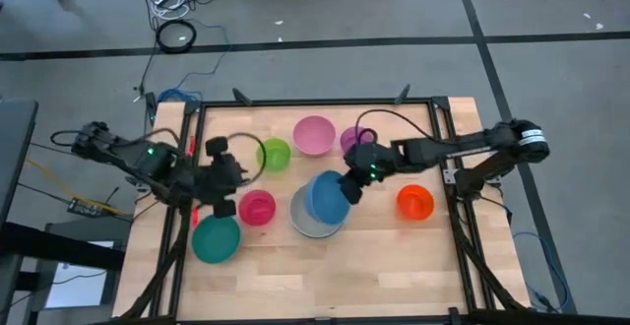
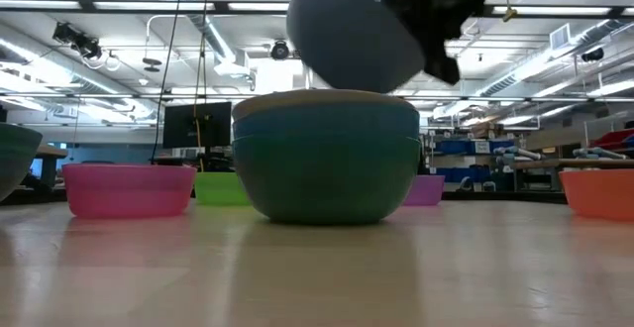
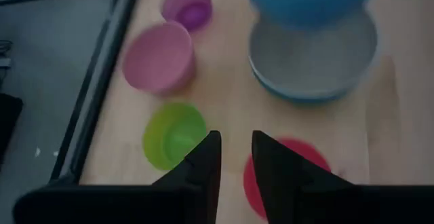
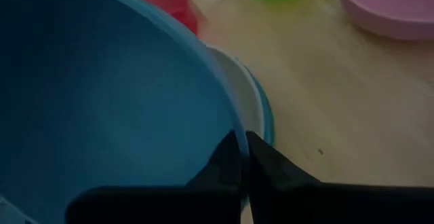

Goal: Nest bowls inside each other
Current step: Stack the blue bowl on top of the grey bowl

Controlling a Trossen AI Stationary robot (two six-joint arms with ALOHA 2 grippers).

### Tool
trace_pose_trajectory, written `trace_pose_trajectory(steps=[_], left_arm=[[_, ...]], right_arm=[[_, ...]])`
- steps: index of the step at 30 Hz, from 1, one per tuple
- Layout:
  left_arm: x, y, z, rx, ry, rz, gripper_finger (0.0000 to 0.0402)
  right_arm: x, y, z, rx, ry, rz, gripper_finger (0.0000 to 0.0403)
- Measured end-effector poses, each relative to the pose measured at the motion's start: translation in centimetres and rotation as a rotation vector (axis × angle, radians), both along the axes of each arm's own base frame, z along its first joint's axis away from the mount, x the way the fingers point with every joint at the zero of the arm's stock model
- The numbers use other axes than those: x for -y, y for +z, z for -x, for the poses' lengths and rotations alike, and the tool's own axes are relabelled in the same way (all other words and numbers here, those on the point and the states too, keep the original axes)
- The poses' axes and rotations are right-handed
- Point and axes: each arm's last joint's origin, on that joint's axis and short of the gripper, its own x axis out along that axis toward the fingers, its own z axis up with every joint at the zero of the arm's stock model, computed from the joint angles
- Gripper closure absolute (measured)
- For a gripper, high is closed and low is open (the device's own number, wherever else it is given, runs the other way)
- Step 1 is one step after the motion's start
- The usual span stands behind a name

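Observation:
My right gripper (image 1: 350,188) is shut on a blue bowl (image 1: 327,195), which hangs tilted above a pale grey bowl (image 1: 313,223) nested in a darker blue one (image 2: 327,168). My left gripper (image 1: 222,177) hovers open above the table's left part, between the lime green bowl (image 1: 274,155) and the magenta bowl (image 1: 257,207), holding nothing. Resting on their bases on the wood are a pink bowl (image 1: 313,135), a purple bowl (image 1: 351,136) partly under the right arm, a teal bowl (image 1: 216,238) and an orange bowl (image 1: 414,202). My right gripper pinches the blue bowl's rim (image 4: 229,119), one finger inside the bowl and one outside. The fingers slant down from the table's right side. The bowl is lifted clear and tilted (image 2: 357,30), above the grey bowl.
Black frame rails (image 1: 315,102) run along the table's edges. Bare wood lies along the near edge (image 1: 335,276). Cables and the floor lie beyond the far edge.

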Motion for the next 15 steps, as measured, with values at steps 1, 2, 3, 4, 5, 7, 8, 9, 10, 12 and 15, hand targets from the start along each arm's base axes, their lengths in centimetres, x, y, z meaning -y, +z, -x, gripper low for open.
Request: trace_pose_trajectory(steps=[1, 2, 3, 4, 5, 7, 8, 9, 10, 12, 15], left_arm=[[-0.2, 0.6, 0.0, 0.021, 0.011, 0.008, 0.031], [-0.4, 1.3, 0.0, 0.043, 0.021, 0.017, 0.031], [-0.6, 1.9, 0.1, 0.064, 0.03, 0.025, 0.031], [-0.7, 2.5, 0.1, 0.084, 0.039, 0.035, 0.031], [-0.9, 2.9, 0.2, 0.1, 0.045, 0.043, 0.031], [-1.0, 3.7, 0.4, 0.123, 0.049, 0.062, 0.031], [-1.1, 4.0, 0.4, 0.132, 0.051, 0.072, 0.031], [-1.1, 4.2, 0.5, 0.14, 0.048, 0.082, 0.031], [-1.1, 4.4, 0.5, 0.145, 0.044, 0.089, 0.031], [-1.1, 4.5, 0.7, 0.137, 0.038, 0.095, 0.031], [-1.3, 4.1, 1.2, 0.071, 0.047, 0.078, 0.031]], right_arm=[[0.4, -0.5, -0.3, -0.017, 0.008, -0.011, 0.0402], [0.7, -1.1, -0.7, -0.034, 0.019, -0.023, 0.0402], [1.0, -1.6, -0.9, -0.05, 0.033, -0.037, 0.0402], [1.2, -2.1, -1.1, -0.066, 0.046, -0.046, 0.0402], [1.3, -2.5, -1.3, -0.082, 0.056, -0.053, 0.0402], [1.6, -2.7, -1.8, -0.098, 0.073, -0.054, 0.0402], [1.7, -2.8, -2.0, -0.101, 0.086, -0.058, 0.0402], [1.7, -2.7, -2.2, -0.102, 0.1, -0.066, 0.0402], [1.7, -2.7, -2.3, -0.099, 0.115, -0.073, 0.0399], [1.6, -2.2, -2.4, -0.089, 0.139, -0.087, 0.0385], [1.6, -1.2, -2.3, -0.121, 0.148, -0.096, 0.0349]])
